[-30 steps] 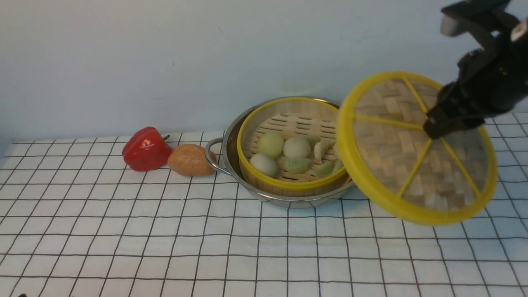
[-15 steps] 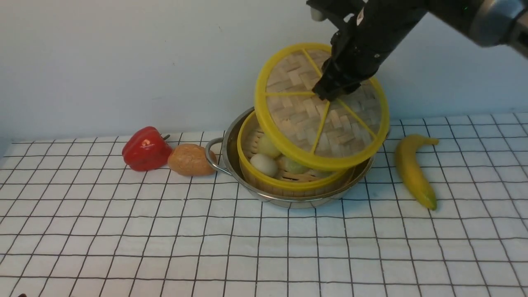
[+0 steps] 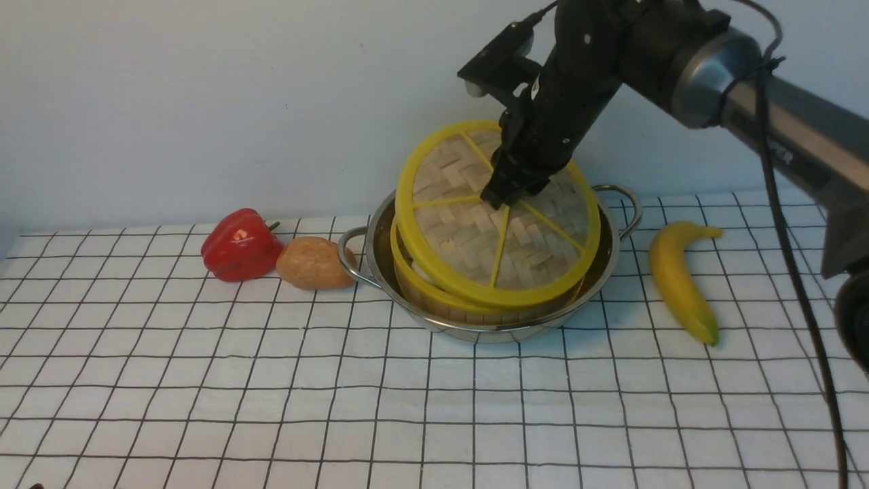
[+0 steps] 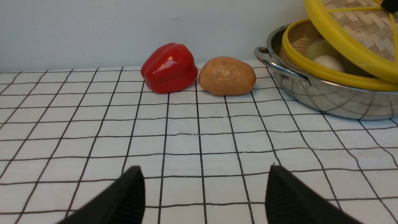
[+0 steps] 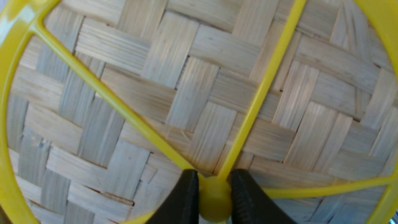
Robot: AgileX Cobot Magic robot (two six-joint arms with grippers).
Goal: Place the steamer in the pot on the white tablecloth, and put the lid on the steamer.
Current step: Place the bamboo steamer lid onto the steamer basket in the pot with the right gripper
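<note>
Fig.: R gripper pinches the yellow centre knob of the flat woven-bamboo lid. The lid is tilted over the round bamboo steamer, which sits in the shiny steel pot on the gridded white tablecloth, prob. to seat the near edge first. L gripper is wide open, empty.

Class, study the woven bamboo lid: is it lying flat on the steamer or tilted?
Tilted. The lid has its far edge high above the steamer, near edge low at the rim; buns show through the gap.

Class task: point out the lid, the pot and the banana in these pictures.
lid (image 3: 468, 231), front view, woven bamboo panel.
pot (image 3: 475, 330), front view, front steel wall.
banana (image 3: 675, 282), front view, middle of its body.
</note>
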